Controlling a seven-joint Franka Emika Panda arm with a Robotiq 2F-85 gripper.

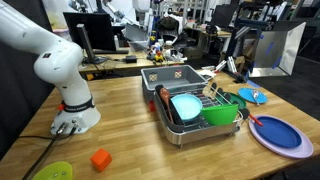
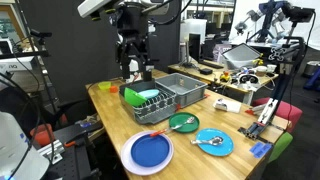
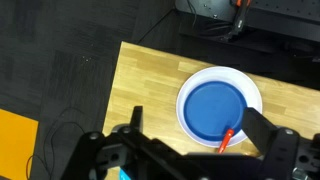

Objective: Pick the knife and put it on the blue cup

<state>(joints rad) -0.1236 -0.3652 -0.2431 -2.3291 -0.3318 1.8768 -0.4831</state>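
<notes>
Evidently the knife [image 3: 227, 138], lying at the rim of the plate [image 3: 205, 105] well below and between our spread, empty jaws, is light, stiff, slick plastic, so we'd pinch across its slim middle.

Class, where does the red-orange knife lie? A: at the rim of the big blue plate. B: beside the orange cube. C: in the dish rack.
A: the wrist view shows the knife lying at the rim of the blue plate.
</notes>
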